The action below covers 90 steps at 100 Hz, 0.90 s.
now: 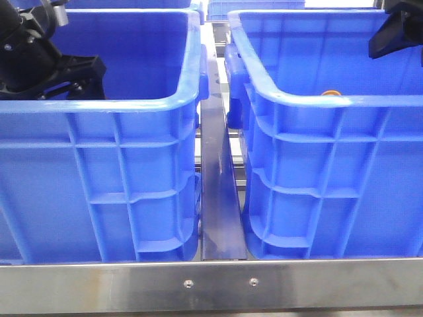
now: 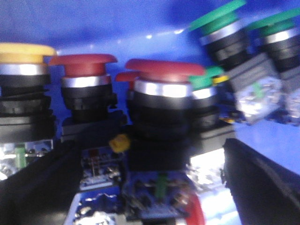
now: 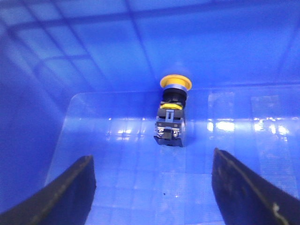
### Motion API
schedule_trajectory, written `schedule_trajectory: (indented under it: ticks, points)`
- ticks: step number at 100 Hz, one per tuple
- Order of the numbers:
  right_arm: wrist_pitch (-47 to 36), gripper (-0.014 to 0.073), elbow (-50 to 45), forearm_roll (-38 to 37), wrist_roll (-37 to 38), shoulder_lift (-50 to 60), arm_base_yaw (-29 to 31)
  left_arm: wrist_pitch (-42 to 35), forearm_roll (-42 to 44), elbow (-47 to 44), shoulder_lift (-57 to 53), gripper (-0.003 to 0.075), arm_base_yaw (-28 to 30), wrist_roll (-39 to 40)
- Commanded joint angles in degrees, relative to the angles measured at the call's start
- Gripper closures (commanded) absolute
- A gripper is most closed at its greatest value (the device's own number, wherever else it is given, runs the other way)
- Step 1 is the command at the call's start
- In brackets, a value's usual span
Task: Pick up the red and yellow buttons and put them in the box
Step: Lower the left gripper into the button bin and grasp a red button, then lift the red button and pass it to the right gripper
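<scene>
On my front camera the left gripper (image 1: 69, 76) is down inside the left crate (image 1: 99, 132), its tips hidden behind the crate's near wall. From the left wrist camera I see its two dark fingers (image 2: 33, 187) spread wide on either side of a crowd of push buttons, closed on nothing. Straight between them stands a red button (image 2: 164, 70) with a chrome collar and black body; beside it sits another red button (image 2: 84, 61), then a yellow button (image 2: 23, 52) at the edge of the view, and green buttons (image 2: 218, 21) lean at the other end. The picture is blurred, so finer detail escapes me.

Moving across, a shiny metal beam runs in the gap between the crates. In the right crate (image 1: 330, 172), the right gripper (image 3: 150, 187) hangs with its jaws wide apart, empty. One yellow-capped button (image 3: 172, 112) lies on the crate floor ahead of the fingers, apart from them, its cap near the far wall.
</scene>
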<state>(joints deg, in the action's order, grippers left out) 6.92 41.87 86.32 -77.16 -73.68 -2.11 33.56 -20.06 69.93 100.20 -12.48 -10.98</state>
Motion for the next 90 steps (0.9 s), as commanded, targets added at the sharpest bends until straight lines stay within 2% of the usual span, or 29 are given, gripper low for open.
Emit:
schedule_trajectory:
  ticks: [1, 8, 13, 27, 34, 44, 49, 76, 90]
  points:
    - [-0.52, 0.0051, 1.37, 0.79, -0.61, 1.9, 0.31, -2.97, -1.29, 1.69, -1.96, 0.0155, -0.3, -0.06]
    - [-0.52, 0.0051, 1.37, 0.79, -0.61, 1.9, 0.31, -3.34, -1.29, 1.79, -1.96, 0.0181, -0.3, -0.06]
    - [-0.52, 0.0051, 1.37, 0.79, -0.61, 1.9, 0.31, -3.46, -1.29, 1.79, -1.96, 0.0241, -0.3, -0.06]
    - [-0.52, 0.0051, 1.37, 0.79, -0.61, 1.9, 0.31, -3.46, -1.07, 1.79, -1.96, 0.0507, -0.3, -0.21]
    - [-0.52, 0.0051, 1.37, 0.79, -0.61, 1.9, 0.31, -3.46, -1.07, 1.79, -1.96, 0.0612, -0.3, -0.25]
    - [-0.52, 0.0051, 1.37, 0.79, -0.61, 1.9, 0.31, -2.59, -1.07, 1.79, -2.35, 0.0718, -0.3, -0.86]
    - [-0.52, 0.0051, 1.37, 0.79, -0.61, 1.9, 0.31, -2.14, -1.07, 1.79, -3.17, 0.0741, -0.3, -1.13]
    - [-0.27, 0.0051, 1.37, 0.79, -0.61, 1.9, 0.31, 0.2, -4.06, 1.79, -12.02, 0.0741, -0.3, -4.82]
    - [0.08, 0.0051, 1.37, 0.79, -0.61, 1.9, 0.31, 1.9, -9.56, 1.68, -16.25, 0.0741, -1.93, -13.13]
